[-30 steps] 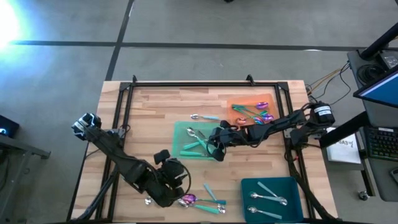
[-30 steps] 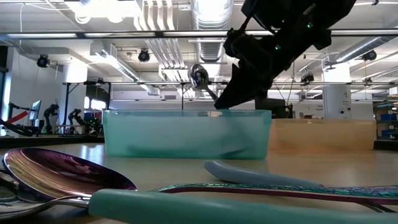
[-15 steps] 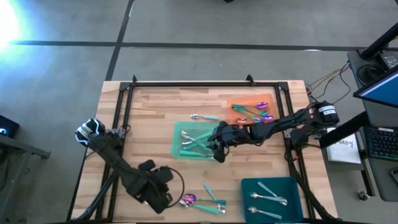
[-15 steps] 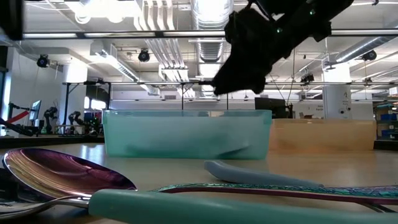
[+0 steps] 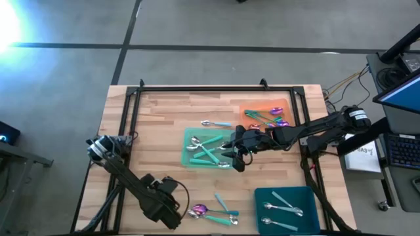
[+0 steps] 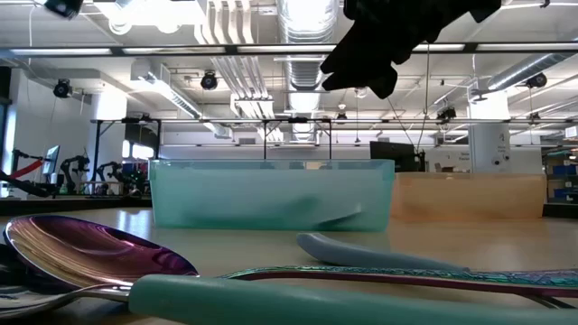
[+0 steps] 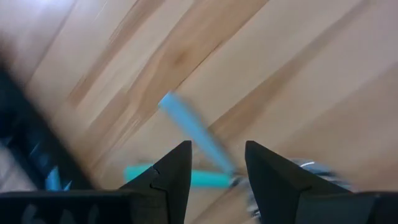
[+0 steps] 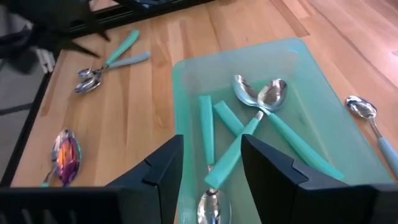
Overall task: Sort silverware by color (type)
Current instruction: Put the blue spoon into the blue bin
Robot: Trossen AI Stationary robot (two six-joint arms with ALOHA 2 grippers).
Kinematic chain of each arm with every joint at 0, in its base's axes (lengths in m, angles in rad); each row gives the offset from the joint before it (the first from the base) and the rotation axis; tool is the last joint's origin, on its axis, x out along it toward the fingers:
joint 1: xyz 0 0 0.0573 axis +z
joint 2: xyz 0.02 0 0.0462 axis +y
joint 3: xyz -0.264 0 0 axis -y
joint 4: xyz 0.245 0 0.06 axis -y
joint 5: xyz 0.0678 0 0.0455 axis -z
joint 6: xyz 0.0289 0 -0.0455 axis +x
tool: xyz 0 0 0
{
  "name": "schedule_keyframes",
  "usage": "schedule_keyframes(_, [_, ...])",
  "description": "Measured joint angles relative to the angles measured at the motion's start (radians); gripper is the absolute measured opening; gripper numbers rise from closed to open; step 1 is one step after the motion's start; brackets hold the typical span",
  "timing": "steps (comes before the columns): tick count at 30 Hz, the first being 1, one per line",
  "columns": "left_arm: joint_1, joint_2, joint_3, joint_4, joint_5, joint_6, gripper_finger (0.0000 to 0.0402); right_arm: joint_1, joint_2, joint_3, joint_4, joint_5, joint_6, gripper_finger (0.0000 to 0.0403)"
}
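Observation:
The silverware lies in groups. Several silver spoons with teal handles [image 8: 249,134] lie in the light green tray [image 5: 189,157]. Purple-headed pieces [image 5: 269,119] fill the orange tray [image 5: 252,105], and pale-handled silver spoons [image 5: 282,208] lie in the dark teal tray [image 5: 308,196]. Loose pieces rest on the wood: a purple spoon [image 5: 197,210], teal-handled ones [image 5: 224,213] at the near edge, and one spoon [image 5: 216,123] beyond the green tray. My right gripper [image 8: 211,158] hovers open above the green tray's right end. My left gripper [image 7: 217,168] stands open, just left of the near-edge spoons.
A black frame rail [image 5: 197,88] runs around the wooden table top [image 5: 157,124]. The far left part of the wood holds no trays. In the low view the green tray [image 6: 271,194] and orange tray [image 6: 470,199] stand behind the near spoons [image 6: 90,253].
My right gripper has opened above the green tray and let go of a teal-handled silver spoon, which now lies in the tray among the others. It has then risen and drawn slightly toward the table's right edge. My left gripper has swung toward the table's left and near edges.

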Motion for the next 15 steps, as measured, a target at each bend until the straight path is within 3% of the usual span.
schedule_keyframes(4, [-0.001,0.044,-0.001,-0.022,0.071,-0.017,0.0134,0.011,-0.010,0.000,-0.007,0.000,-0.021,0.0148])
schedule_keyframes(8, [-0.004,0.066,-0.018,-0.018,0.077,-0.018,0.0134,0.012,-0.011,0.000,-0.007,0.001,-0.038,0.0150])
schedule_keyframes(15, [-0.014,0.061,-0.121,0.025,0.142,-0.070,0.0134,0.012,-0.011,0.000,-0.008,0.008,-0.039,0.0146])
